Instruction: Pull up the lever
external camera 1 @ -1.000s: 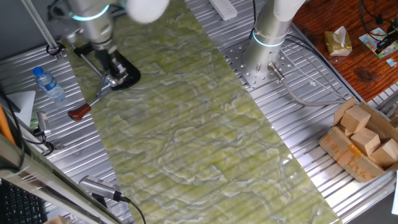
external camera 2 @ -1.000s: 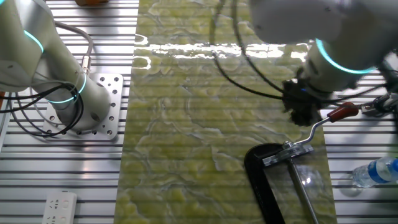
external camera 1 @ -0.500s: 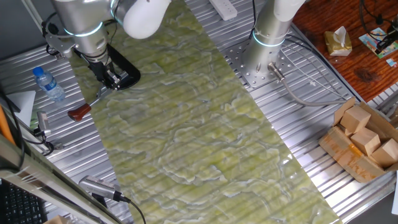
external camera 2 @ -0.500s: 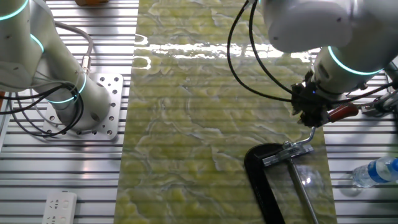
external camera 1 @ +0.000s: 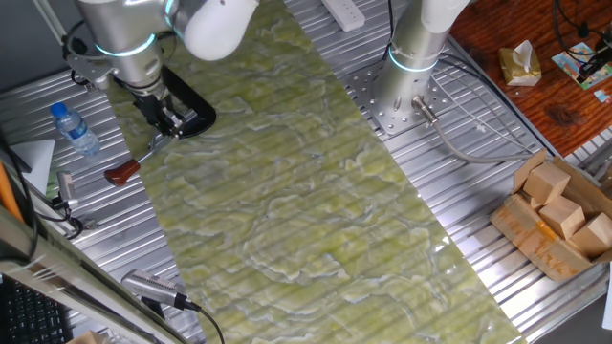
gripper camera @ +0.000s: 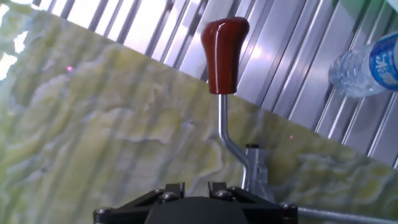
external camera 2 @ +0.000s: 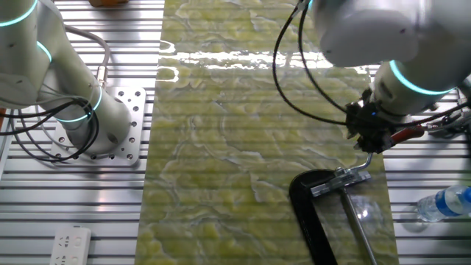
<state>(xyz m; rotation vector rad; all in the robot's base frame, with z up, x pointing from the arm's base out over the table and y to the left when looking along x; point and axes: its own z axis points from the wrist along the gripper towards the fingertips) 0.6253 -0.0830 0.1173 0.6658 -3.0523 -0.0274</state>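
Observation:
The lever is a thin silver arm (external camera 1: 151,149) with a dark-red knob (external camera 1: 122,172). It lies low, pointing off the mat's edge from the black C-shaped clamp (external camera 1: 194,108). My gripper (external camera 1: 169,118) hovers over the lever's base at the clamp. In the other fixed view the gripper (external camera 2: 371,143) sits just above the silver arm, beside the knob (external camera 2: 407,133), with the clamp (external camera 2: 310,213) below. In the hand view the knob (gripper camera: 224,53) and arm stand ahead of my gripper (gripper camera: 196,188). The fingers are close together with nothing between them.
A water bottle (external camera 1: 75,129) lies on the ribbed metal table beside the knob; it also shows in the hand view (gripper camera: 367,62). The clamp's long silver rod (external camera 2: 358,228) runs past the lever. A second arm's base (external camera 1: 409,57) and a box of wooden blocks (external camera 1: 559,215) are farther off.
My gripper has shifted sideways and slightly lower, closer to the lever arm near the knob. The lever and clamp have not moved.

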